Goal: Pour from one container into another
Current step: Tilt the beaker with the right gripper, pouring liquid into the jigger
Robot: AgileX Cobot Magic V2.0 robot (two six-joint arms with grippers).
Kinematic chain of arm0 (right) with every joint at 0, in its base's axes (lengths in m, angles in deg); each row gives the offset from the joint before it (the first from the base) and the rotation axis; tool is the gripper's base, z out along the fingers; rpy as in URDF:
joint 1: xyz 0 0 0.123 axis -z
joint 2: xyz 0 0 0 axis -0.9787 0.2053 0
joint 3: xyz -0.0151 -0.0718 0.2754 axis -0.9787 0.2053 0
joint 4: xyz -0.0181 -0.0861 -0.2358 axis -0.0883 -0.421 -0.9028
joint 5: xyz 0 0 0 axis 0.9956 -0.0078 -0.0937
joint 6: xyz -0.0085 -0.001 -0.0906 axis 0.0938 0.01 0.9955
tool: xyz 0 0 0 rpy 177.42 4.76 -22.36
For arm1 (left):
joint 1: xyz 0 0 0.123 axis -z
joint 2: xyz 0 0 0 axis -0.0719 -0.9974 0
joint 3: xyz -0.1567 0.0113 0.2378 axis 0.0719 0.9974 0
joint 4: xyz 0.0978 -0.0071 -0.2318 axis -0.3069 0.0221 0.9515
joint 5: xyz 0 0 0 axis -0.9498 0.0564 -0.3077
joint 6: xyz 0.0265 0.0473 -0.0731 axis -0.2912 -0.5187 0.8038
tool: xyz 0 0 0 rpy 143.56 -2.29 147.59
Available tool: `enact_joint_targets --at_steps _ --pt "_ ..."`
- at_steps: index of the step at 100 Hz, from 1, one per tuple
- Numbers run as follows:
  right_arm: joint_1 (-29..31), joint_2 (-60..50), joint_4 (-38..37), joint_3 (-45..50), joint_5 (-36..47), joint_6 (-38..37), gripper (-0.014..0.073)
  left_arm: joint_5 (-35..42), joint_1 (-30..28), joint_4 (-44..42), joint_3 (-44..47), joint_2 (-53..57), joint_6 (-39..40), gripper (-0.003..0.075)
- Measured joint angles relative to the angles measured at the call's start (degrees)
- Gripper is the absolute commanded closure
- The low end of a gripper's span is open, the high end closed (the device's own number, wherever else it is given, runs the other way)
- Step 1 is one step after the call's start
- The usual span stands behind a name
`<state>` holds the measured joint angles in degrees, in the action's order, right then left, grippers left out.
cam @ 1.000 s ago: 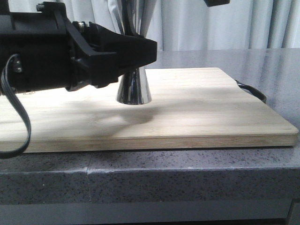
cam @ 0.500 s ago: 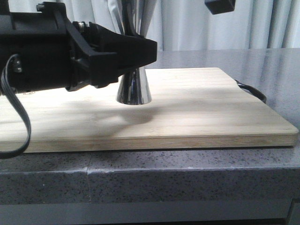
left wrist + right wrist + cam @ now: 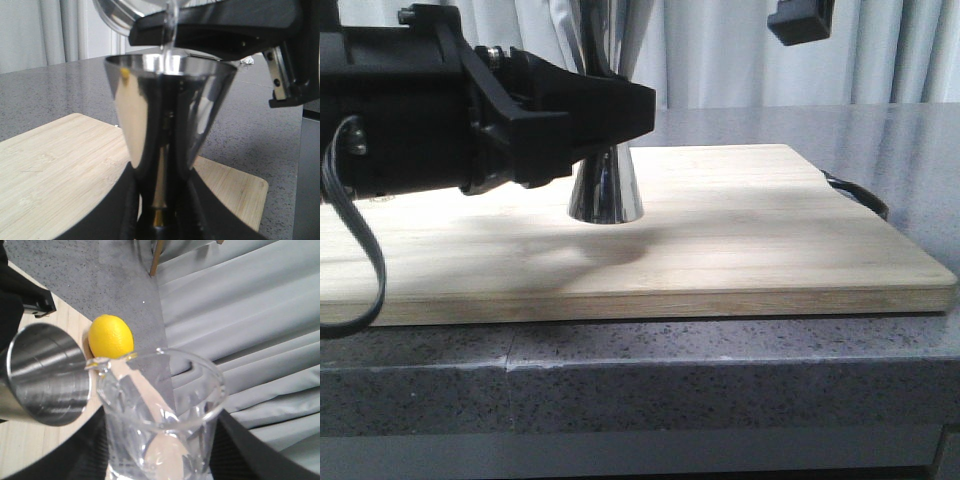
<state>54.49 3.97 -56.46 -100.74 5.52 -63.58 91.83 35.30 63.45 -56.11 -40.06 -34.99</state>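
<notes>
- My left claw is clamped around the narrow waist of the steel jigger, which is held upright above the wooden board.
- My right claw grips the glass beaker, fingers on either side of it.
- The beaker is tipped, its little spout over the jigger's open rim.
- A lemon lies just beyond the jigger, on the grey stone counter.
</notes>
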Motion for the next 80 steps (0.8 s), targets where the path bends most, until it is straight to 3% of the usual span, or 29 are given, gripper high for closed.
enact_joint_targets --at_steps 80 --pt "0.0 0.0 -0.3 0.0 -0.5 5.4 0.0306 -0.1 0.0 0.0 0.0 0.0 0.0 0.0739"
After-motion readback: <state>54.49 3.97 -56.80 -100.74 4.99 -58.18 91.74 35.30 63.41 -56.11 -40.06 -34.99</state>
